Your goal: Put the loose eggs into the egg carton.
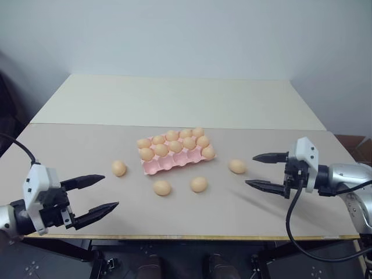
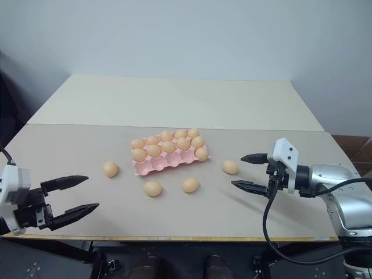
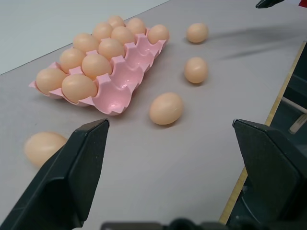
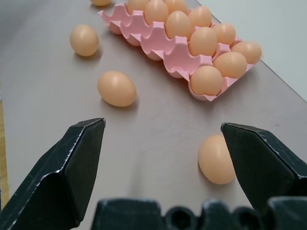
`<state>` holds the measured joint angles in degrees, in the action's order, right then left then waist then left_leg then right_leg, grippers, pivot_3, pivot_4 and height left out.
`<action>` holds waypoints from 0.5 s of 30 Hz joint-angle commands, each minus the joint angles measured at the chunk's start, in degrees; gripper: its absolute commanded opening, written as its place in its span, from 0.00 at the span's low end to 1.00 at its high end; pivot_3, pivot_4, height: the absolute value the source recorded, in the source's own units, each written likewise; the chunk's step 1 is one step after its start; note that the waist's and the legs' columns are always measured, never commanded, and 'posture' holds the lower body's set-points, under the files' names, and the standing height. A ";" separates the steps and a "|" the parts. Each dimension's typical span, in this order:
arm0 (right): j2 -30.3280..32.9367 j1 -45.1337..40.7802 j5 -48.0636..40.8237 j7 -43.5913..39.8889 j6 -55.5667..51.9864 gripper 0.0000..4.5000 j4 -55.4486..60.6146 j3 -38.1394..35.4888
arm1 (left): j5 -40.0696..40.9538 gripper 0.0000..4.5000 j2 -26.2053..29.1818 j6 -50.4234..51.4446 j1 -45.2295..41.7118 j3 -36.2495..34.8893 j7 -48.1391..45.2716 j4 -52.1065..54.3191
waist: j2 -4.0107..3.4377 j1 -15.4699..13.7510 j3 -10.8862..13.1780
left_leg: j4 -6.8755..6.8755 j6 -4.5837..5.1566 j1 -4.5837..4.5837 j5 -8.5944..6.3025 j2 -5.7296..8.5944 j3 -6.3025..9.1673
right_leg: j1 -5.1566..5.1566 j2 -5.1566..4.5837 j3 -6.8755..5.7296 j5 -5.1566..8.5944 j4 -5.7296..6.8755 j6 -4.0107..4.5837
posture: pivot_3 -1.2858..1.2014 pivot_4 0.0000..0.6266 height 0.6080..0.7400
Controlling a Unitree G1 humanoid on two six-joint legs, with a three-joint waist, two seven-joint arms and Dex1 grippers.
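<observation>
A grey-beige table abuts a cream table.

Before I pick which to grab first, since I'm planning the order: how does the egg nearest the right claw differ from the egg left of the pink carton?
The egg by the right claw lies on the carton's right, just ahead of the open right claw. The egg left of the carton lies farther from the open left claw. The right one lies more on its side; the left one looks rounder. Both are tan, loose on the table and untouched.
</observation>
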<state>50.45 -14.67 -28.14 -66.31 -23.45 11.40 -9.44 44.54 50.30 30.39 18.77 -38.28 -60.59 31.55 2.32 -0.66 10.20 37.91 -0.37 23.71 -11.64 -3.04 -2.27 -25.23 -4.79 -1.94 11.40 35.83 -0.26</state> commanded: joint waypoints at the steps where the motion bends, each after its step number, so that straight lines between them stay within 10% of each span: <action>1: 1.93 -1.51 1.04 -0.90 1.77 1.00 -0.47 -0.47 | 0.04 1.00 0.72 -0.54 -1.01 -0.43 0.08 0.32 | 0.00 0.00 0.00 | 0.00 0.00 0.00 0.00 0.00 0.00 | 0.00 0.00 0.00 0.00 0.00 0.00 | 0.52 0.24 1.00; 15: 4.63 -4.26 6.53 0.78 -0.56 1.00 -1.59 4.12 | 0.29 1.00 2.02 -0.20 -6.06 3.87 -1.54 -1.95 | 0.00 -0.04 0.00 | -0.01 -0.01 -0.03 0.00 0.00 -0.07 | 0.00 0.02 0.08 -0.01 0.00 -0.01 | 0.52 0.24 1.00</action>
<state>55.25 -17.83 -22.51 -66.49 -23.43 8.52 -6.03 44.23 51.67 30.39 13.52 -34.85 -61.55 29.82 2.32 -0.70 10.21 37.90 -0.38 23.68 -11.64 -3.05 -2.35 -25.25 -4.77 -1.85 11.39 35.83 -0.27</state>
